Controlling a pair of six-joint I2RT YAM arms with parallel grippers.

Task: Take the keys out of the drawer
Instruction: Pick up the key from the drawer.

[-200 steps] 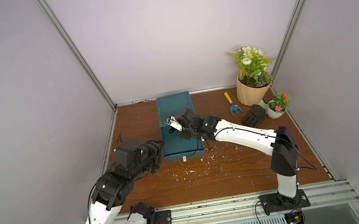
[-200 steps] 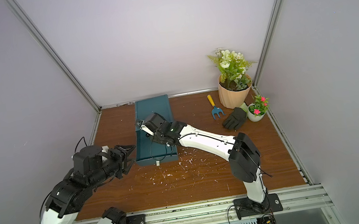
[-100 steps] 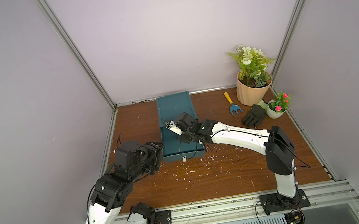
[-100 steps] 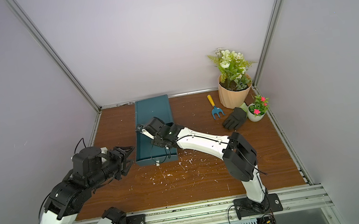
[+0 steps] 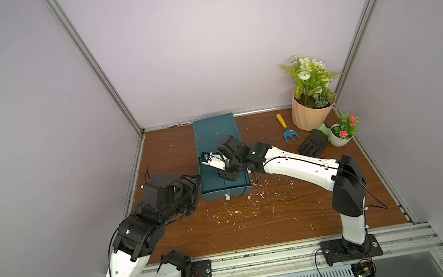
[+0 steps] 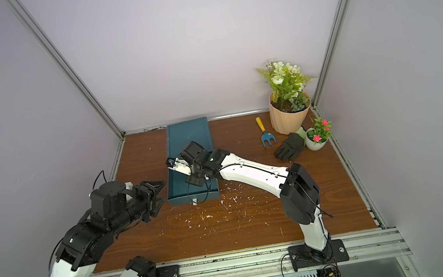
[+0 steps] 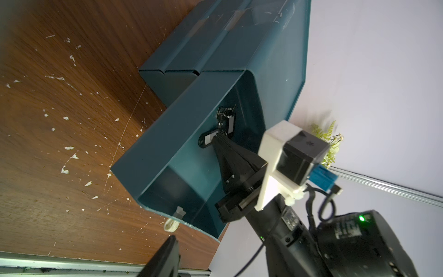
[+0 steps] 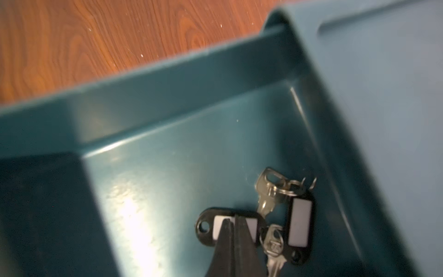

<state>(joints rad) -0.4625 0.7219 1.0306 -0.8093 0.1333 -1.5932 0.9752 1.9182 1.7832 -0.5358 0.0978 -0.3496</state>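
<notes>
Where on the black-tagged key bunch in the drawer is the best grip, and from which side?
Likely the black tag lying farther from the corner, pinched across its narrow width from straight above. The key bunch lies flat on the floor of the open-topped drawer, near its walls, which block a sideways approach. The shut right end effector points at that tag.

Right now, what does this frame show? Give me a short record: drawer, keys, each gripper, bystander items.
drawer: teal, pulled open
keys: silver bunch lying inside the drawer
right gripper: shut, tips on the bunch's black tag; grip unclear
left gripper: open, beside the drawer, holding nothing
other items: garden fork, black glove, large flower pot, small flower pot
</notes>
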